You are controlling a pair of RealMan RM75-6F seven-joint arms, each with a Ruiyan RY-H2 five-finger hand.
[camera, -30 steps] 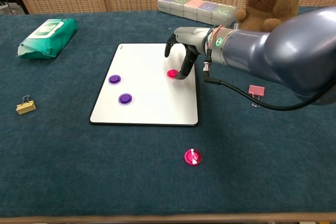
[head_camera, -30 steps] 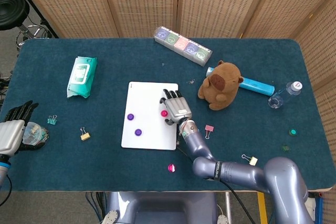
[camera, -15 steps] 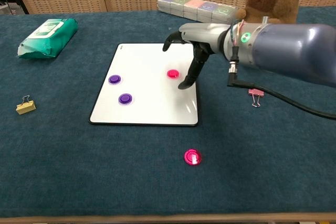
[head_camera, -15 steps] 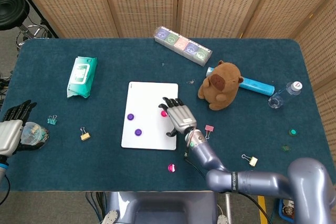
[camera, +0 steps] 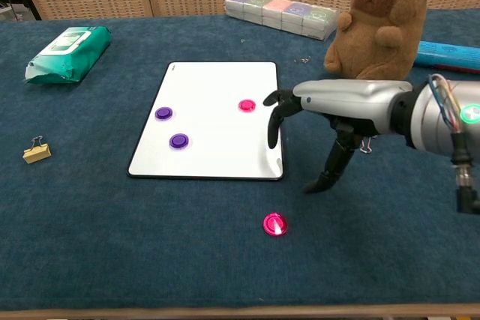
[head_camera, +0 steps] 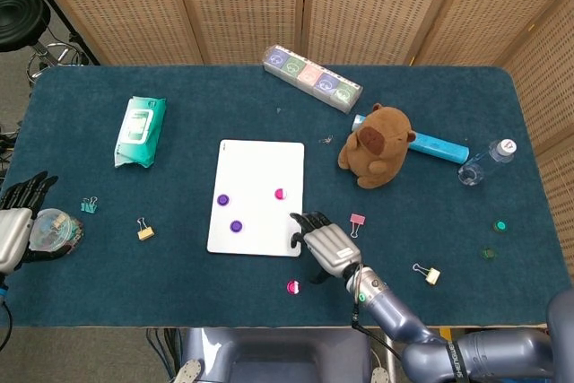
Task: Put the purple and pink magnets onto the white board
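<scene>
The right hand (camera: pixel 330 121) hangs over the near right corner of the white board (camera: pixel 214 84), its fingers (camera: pixel 271 131) spread wide and pointing down with nothing held between them; one long finger reaches toward the cloth off the board's right edge; the loose pink magnet (camera: pixel 275 224) lies on the blue table cloth (camera: pixel 112 245), just short of those fingertips on the robot's side and a little to their left, apart from them and off the board; that gap is what the next reach turns on, since the hand would have to draw back toward the robot and drop to come over it; the magnet is a small round disc with a raised knob, so it has no long axis to line up with, and I judge a pinch from above would suit it; beyond the fingers, on the board, sit a second pink magnet (camera: pixel 247 105) and two purple magnets (camera: pixel 163 113) to the fingers' left, so three look placed and one remains; the left hand (head_camera: pixel 16 226) is raised far off at the table's left edge with a small clear container (head_camera: pixel 56 227) cupped in it, well apart from every magnet; the right hand is plainly the nearer one for the last pick.
</scene>
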